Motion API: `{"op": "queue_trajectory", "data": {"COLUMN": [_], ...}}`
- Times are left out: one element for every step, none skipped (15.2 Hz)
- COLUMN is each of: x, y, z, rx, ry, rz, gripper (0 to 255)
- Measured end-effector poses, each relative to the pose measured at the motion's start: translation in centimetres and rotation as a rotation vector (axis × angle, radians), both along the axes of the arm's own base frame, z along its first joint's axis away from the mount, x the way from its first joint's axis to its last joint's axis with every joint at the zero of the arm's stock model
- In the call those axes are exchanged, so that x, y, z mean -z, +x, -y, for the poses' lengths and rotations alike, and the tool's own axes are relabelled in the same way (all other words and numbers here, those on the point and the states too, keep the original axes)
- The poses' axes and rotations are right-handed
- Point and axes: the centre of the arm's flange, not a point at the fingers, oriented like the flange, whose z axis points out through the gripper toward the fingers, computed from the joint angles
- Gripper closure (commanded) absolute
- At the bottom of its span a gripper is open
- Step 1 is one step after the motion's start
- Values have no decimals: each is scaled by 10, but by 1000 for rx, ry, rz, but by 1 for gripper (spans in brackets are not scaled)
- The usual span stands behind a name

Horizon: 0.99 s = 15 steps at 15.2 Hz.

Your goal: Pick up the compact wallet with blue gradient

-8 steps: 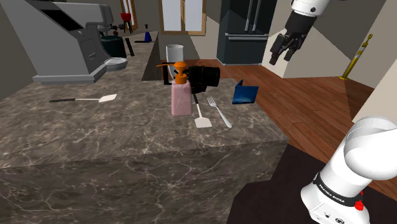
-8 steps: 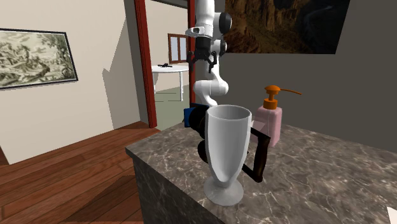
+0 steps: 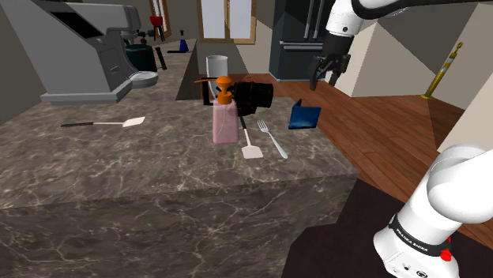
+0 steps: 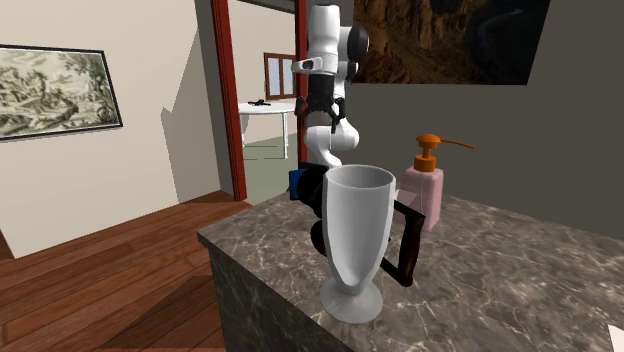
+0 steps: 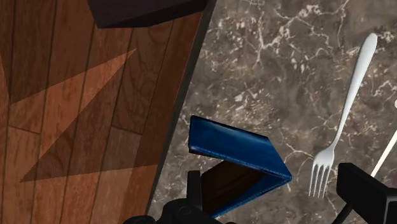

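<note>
While hand (image 3: 323, 82) hangs wide open, blue wallet (image 5: 236, 149) at marbled counter (image 5: 267, 76) edge, wood floor (image 5: 76, 95) beside.

A dark marbled counter (image 3: 118, 174) is carrying a blue wallet (image 3: 303, 116) at its edge, a fork (image 3: 272, 140) lying nearby, and a pink soap dispenser (image 3: 224, 122).

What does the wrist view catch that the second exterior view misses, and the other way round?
The wrist view adds a silver fork lying near the blue wallet, and the wallet's dark inside, since it stands propped open near the counter's edge. The second exterior view adds a grey goblet, a pink soap dispenser with an orange pump, and a framed picture on the wall. Both share the wallet, the marbled counter and the open gripper.
</note>
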Motion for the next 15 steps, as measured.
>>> {"op": "queue_trajectory", "data": {"x": [9,16,26,35,45,54,63,69,74,79,83,90,95,100,106], "y": [12,23,35,49,59,71,82,89,92,94,94,95,96,95,95], "z": [0,-3,-3,-7,-8,-7,-8,-8,-8,-9,-10,-10,-10,-10,-10], "rx": [12,25,37,48,61,73,85,93,97,99,100,100,101,101,101], "ry": [5,9,14,19,24,28,33,36,37,38,38,38,38,39,39], "rz": [-15,-30,-44,-58,-74,-88,-102,-112,-117,-119,-120,-121,-121,-121,-121], "gripper": [0,0,0,0,0,0,0,0,0,0,0,0,0,0,0]}}
